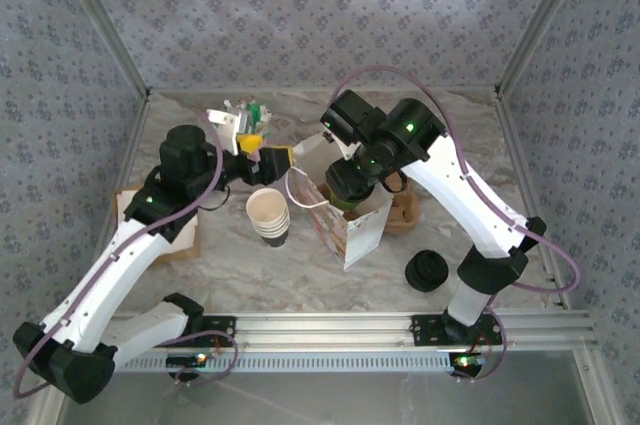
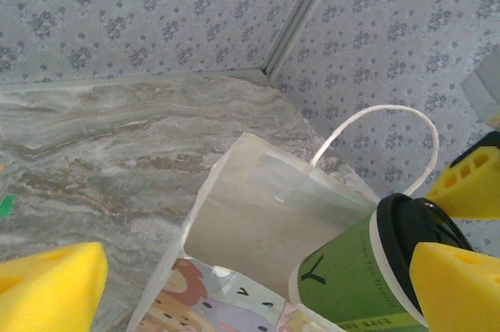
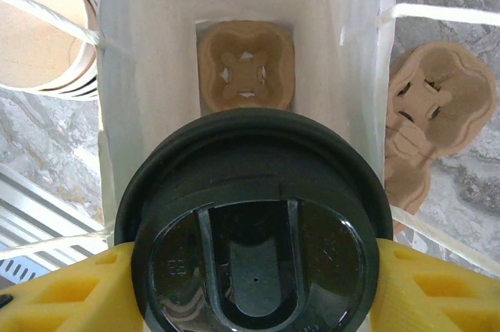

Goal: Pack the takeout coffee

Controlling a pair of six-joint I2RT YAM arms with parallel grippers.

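**Coffee partway into the open bag, one loose handle away from a snag**

The marbled worktop (image 1: 300, 280) carries a white paper bag (image 1: 362, 237) standing upright with its mouth open. Directly above that mouth, the right gripper (image 3: 254, 293) has its yellow fingers (image 3: 437, 293) clenched on the takeout coffee (image 2: 351, 285), a green-sided cup with a black lid. The cup is already partly inside the bag. At the bottom of the bag lies a cardboard cup carrier (image 3: 246, 66). The left gripper (image 1: 272, 160) hovers just beside the bag's mouth, on the side toward the lidless cups. Its fingers (image 2: 47, 285) are spread wide and hold nothing.

The likeliest trouble is in the descent. Nothing grips the bag, so a cup side or a finger brushing its rim could fold the wall inward or tip it over. The white handle loop (image 2: 391, 125) arches close to the lid and could catch a finger. The carrier sits toward the far end of the bag floor, not squarely under the cup. A straight drop might therefore land the cup on the carrier's edge, leaving it leaning and liable to leak.

Counted:
- two arms
- one bag
- one stack of lidless cups (image 1: 268, 217) beside the bag, number of cups unclear
- one pile of spare carriers (image 1: 402, 213) touching the bag's opposite side, layers unclear
- one carrier inside the bag
- one stack of black lids (image 1: 428, 271) near the bag, toward the arm bases
- one lidded coffee
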